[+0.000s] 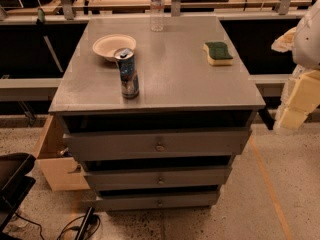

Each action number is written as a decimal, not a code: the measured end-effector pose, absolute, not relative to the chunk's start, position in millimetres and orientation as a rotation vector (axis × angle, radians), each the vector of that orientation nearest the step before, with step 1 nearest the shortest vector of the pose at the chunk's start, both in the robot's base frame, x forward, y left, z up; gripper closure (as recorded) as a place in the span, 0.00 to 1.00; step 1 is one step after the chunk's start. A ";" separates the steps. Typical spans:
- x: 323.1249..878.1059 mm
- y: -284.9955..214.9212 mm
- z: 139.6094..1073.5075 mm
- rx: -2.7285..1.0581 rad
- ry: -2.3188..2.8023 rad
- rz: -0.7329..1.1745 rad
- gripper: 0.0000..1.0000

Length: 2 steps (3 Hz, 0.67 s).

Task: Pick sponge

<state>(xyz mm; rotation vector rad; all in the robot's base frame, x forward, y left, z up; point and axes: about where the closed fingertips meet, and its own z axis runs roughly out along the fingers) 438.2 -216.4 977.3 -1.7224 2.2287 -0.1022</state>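
Observation:
The sponge (218, 53) lies flat near the right edge of the grey cabinet top (170, 79), its dark green scouring side up over a pale yellow body. My gripper (298, 101) with pale yellow pads hangs at the right edge of the view, off the cabinet's right side, higher than and to the right of the sponge. It holds nothing that I can see.
A pale bowl (113, 46) sits at the back left of the top. A blue drink can (128, 73) stands upright in front of it. A clear plastic bottle (157, 9) stands at the back edge. Several drawers (159, 146) are below. Wooden benches run behind.

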 end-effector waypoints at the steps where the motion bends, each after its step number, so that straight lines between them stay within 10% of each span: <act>1: 438.3 -216.3 977.3 -1.722 2.229 -0.102 0.00; 2: 457.8 -222.2 978.5 -1.642 2.213 -0.116 0.00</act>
